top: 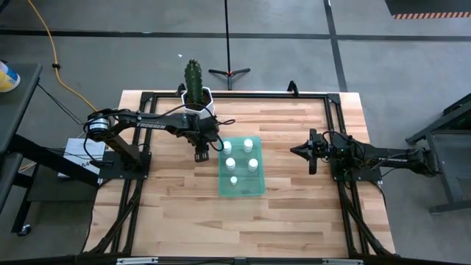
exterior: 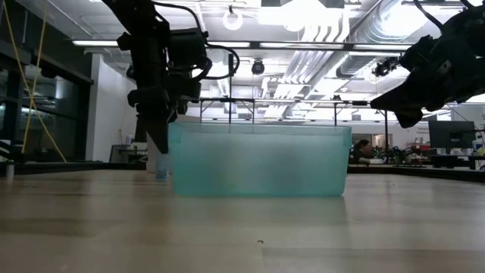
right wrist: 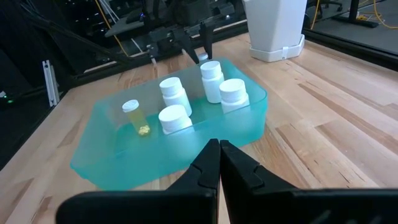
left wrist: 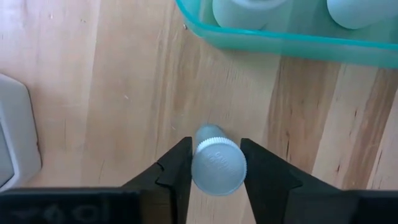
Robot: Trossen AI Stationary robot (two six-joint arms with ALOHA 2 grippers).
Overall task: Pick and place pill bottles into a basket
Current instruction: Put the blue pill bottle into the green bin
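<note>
The green tray (top: pixel 259 189) lies mid-table and holds several small white-capped pill bottles (top: pixel 229 163), standing upright on its floor; they also show in the right wrist view (right wrist: pixel 174 93). My left gripper (top: pixel 200 155) points down just left of the tray's far left corner, shut on one more pill bottle (left wrist: pixel 217 167). In the low view that bottle (exterior: pixel 161 168) shows below the fingers, beside the tray's wall (exterior: pixel 258 159). My right gripper (top: pixel 304 151) hovers right of the tray, shut and empty (right wrist: pixel 219 152). My left gripper pinches the bottle's white cap (left wrist: pixel 217 163) between its two fingers, one on each side of the cap's rim. The fingers (left wrist: pixel 177 171) come from above, pointing down. The bottle stands upright below them, and its bottom looks to be at the table's surface.
A white hexagonal pot with a cactus (top: pixel 196 92) stands at the table's far edge, just behind my left arm; its corner shows in the left wrist view (left wrist: pixel 15 134). Bare wood lies near and right of the tray. The black frame rails (top: pixel 335 125) run along the table's sides.
</note>
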